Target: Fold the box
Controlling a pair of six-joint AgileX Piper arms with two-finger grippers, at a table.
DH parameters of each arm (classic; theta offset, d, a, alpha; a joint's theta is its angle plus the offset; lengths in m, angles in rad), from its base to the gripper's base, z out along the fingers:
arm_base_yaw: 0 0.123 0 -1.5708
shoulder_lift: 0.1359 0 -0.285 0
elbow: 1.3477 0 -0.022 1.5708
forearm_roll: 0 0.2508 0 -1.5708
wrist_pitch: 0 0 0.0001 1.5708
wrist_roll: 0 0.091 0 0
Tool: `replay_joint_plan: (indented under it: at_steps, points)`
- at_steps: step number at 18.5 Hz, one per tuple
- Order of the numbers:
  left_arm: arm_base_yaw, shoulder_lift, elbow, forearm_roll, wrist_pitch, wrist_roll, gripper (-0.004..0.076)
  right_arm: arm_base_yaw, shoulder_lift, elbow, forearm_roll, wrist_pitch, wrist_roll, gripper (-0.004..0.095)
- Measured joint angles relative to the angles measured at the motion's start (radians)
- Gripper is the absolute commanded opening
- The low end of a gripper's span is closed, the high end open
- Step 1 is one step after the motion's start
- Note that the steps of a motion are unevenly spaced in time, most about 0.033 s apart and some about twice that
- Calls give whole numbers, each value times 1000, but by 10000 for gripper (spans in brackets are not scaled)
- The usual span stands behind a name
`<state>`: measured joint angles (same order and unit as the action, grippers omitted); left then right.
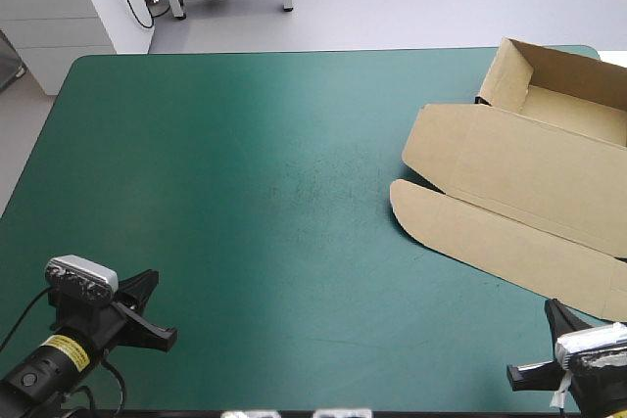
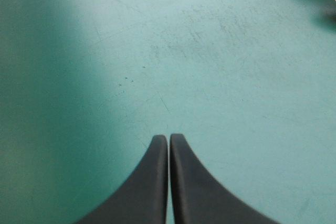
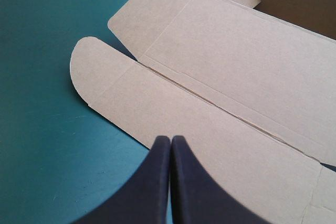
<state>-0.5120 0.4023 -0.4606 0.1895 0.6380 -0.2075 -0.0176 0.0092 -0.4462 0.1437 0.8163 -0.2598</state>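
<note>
The brown box (image 1: 519, 188) lies at the table's right side as an open tray with raised walls at the far right corner and its lid spread flat toward the front. In the right wrist view the lid panel (image 3: 236, 72) and its rounded front flap (image 3: 157, 103) lie flat just ahead of my right gripper (image 3: 170, 139), whose black fingers meet in one point over the flap's near edge. My right gripper (image 1: 549, 345) sits at the front right corner. My left gripper (image 1: 157, 315) rests at the front left, far from the box; its fingers (image 2: 168, 138) are pressed together over bare cover.
The teal-green cover (image 1: 245, 173) is bare across the left and middle. A white cabinet (image 1: 59, 2) and a metal frame stand beyond the far edge. The box runs past the table's right edge of view.
</note>
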Motion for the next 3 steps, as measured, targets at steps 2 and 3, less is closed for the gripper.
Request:
replay_joint_plan:
  at_steps: [2, 3]
  points:
    - [0, 0, 30, 1, -2, -1, -8, 0, -3, 0, -3, -1, 3, -16]
    - [0, 0, 51, 4, -3, -1, -8, 0, -3, 0, -3, -1, 5, -16]
